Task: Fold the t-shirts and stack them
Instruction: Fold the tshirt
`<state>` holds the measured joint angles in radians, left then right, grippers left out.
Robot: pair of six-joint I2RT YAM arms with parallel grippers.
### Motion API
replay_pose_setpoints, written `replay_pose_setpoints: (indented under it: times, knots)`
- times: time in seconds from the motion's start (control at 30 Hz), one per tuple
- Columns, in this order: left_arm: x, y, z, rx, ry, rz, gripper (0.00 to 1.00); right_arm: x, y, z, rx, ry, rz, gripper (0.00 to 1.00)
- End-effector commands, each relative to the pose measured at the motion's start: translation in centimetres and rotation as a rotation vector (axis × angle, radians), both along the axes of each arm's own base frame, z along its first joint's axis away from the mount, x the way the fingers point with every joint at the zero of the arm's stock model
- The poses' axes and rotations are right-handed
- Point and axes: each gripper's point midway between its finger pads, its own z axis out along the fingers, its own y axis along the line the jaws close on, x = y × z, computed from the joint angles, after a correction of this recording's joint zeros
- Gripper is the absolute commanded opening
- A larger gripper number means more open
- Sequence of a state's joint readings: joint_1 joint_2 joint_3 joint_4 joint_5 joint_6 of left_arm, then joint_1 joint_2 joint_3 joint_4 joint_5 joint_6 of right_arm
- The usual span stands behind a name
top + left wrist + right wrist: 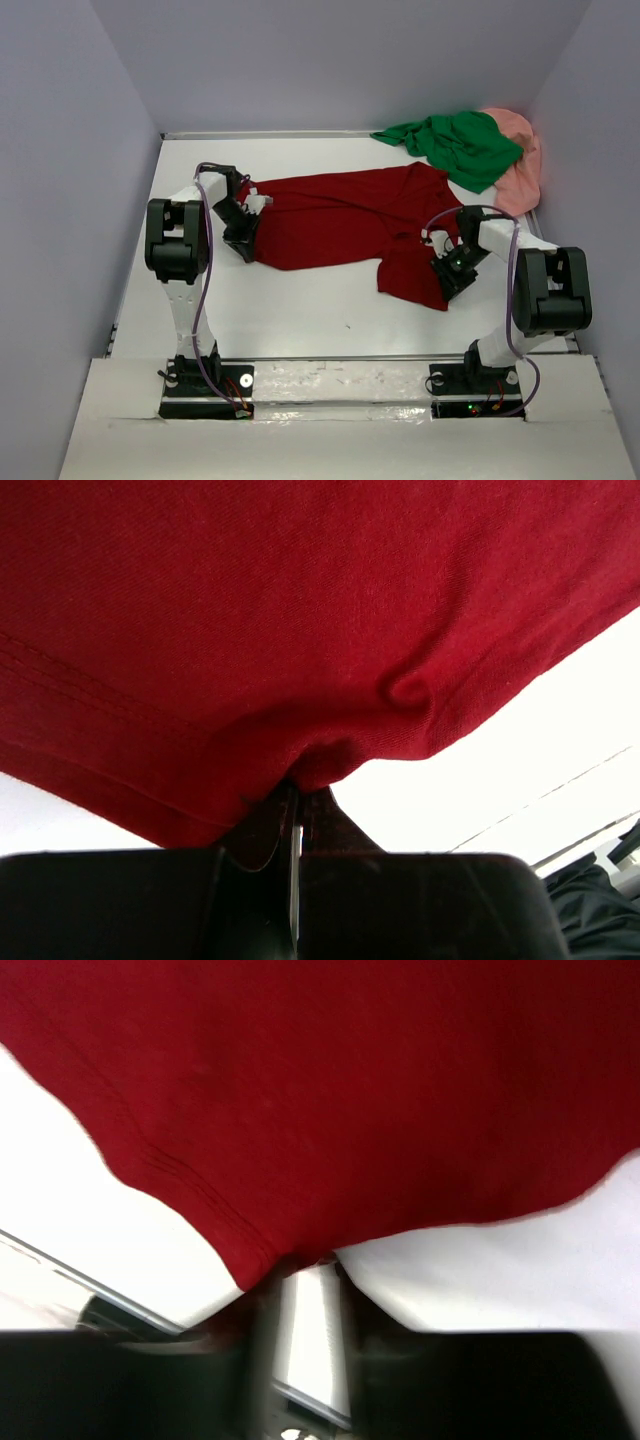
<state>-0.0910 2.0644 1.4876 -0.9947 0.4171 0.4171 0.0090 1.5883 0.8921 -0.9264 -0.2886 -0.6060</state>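
Note:
The dark red t-shirt (340,215) lies stretched across the middle of the table. My left gripper (243,238) is shut on its left edge; in the left wrist view the jaws (297,786) pinch a fold of the hem (300,630). My right gripper (447,278) holds the shirt's lower right corner; the right wrist view is blurred, with red cloth (330,1090) bunched at the gripper (308,1260). The bright green t-shirt (458,145) lies crumpled at the back right, partly over the salmon pink t-shirt (520,170).
White table (300,310) boxed in by grey walls on the left, back and right. The green and pink shirts fill the back right corner. Both arm bases (205,385) stand at the near edge, with cables looping beside each arm.

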Motion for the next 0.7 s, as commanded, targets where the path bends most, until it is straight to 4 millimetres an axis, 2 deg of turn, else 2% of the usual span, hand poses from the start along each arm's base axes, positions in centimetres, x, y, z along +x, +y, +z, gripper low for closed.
replay_pose_setpoints:
  times: [0.0,0.03,0.07,0.47,0.5,0.6,0.63,0.67]
  knots:
    - [-0.4,-0.3,1.6,-0.015,0.010,-0.037,0.00,-1.6,-1.2,0.1,-0.057,0.052,0.066,0.15]
    - [-0.4,-0.3,1.7,-0.016,0.007,-0.038,0.00,-1.8,-1.3,0.2,-0.062,0.065,0.064,0.05]
    - [-0.5,-0.3,1.7,-0.016,0.005,-0.038,0.00,-1.8,-1.3,0.2,-0.067,0.072,0.057,0.00]
    - [-1.0,-0.3,1.3,-0.022,0.007,-0.046,0.00,-2.0,-0.6,0.7,-0.024,0.082,0.059,0.00]
    - [-1.0,-0.3,1.3,-0.020,0.006,-0.048,0.00,-1.9,-0.5,0.9,-0.015,0.077,0.067,0.02]
    - [-1.0,-0.3,1.3,-0.020,0.006,-0.048,0.00,-1.7,-0.1,1.5,0.008,0.070,0.070,0.28]
    - [-1.0,-0.3,1.4,-0.020,0.007,-0.049,0.00,-1.5,0.0,1.9,0.013,0.049,0.073,0.40]
    - [-1.0,-0.3,1.4,-0.022,0.004,-0.049,0.00,-1.4,0.2,2.2,0.030,0.041,0.080,0.44]
